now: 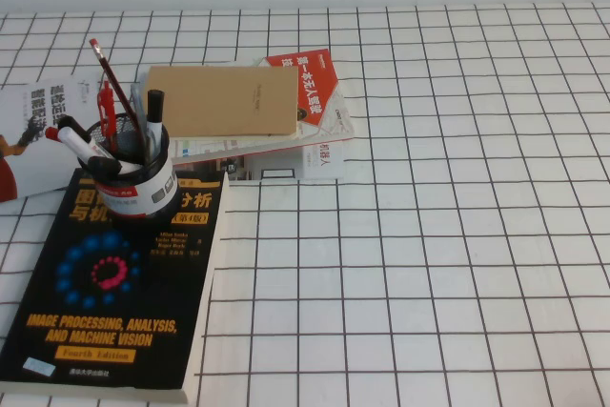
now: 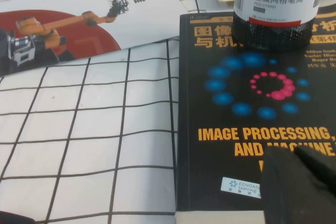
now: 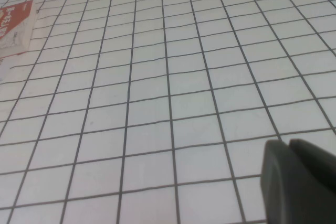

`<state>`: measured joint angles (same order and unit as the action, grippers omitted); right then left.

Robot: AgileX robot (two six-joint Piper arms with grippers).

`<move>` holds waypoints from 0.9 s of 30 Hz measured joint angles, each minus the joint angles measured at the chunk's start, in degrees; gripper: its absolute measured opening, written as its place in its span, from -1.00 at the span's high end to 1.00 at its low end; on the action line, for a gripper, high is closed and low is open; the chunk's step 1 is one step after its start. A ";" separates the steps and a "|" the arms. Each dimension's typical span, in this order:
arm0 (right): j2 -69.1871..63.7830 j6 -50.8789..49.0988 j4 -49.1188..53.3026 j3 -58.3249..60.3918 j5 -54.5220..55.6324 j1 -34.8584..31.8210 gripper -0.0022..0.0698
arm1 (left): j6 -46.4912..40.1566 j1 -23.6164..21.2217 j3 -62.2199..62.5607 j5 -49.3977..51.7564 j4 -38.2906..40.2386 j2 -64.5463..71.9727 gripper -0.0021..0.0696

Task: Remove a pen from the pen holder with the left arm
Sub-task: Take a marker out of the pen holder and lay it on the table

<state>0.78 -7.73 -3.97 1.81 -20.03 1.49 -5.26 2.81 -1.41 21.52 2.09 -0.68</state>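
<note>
**Pen pick: not started, nothing lifted**

Status as I saw it: no pen was out. The mesh pen holder (image 1: pixel 135 173) stood upright on the far end of the black image-processing textbook (image 1: pixel 105 312), at the left of the desk (image 1: pixel 429 264). It held everything: black marker (image 1: pixel 154 110), red pen (image 1: pixel 107 113), red pencil (image 1: pixel 103 69) and a white marker with a red cap (image 1: pixel 76 143), the last one leaning out toward the left.

My left hand (image 2: pixel 289 156) hung over the near end of the textbook, fingers pressed together and empty. It was well short of the holder, which sat ahead in the left wrist view (image 2: pixel 275 9). Neither arm showed in the high view.

My right hand (image 3: pixel 287 148) hung over bare grid desk. Its fingers looked closed on nothing and it played no part here.

Done: nothing. Left, by my judgement: open the left hand, reach to the holder, close on one pen, draw it up clear of the rim. The black marker looked like the easiest target, since it stood tall and fairly apart from the rest.
</note>
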 joint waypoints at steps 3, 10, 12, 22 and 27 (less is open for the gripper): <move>0.00 0.00 0.00 0.00 0.00 0.00 0.99 | 0.00 0.00 0.00 0.00 0.00 0.00 0.95; 0.00 0.00 0.00 0.00 0.00 0.00 0.98 | 0.00 0.00 0.00 0.00 0.00 0.00 0.95; 0.00 0.00 0.00 0.00 0.00 0.00 0.98 | 0.00 0.00 0.00 0.00 0.00 0.00 0.95; 0.00 0.00 0.00 0.00 0.00 0.00 0.99 | 0.00 0.00 0.00 0.00 0.00 0.00 0.95; 0.00 0.00 0.00 0.00 0.00 0.00 0.99 | 0.00 0.00 0.00 0.00 0.91 0.00 0.95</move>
<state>0.78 -7.73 -3.97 1.81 -20.03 1.49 -5.26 2.81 -1.41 21.52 3.00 -0.68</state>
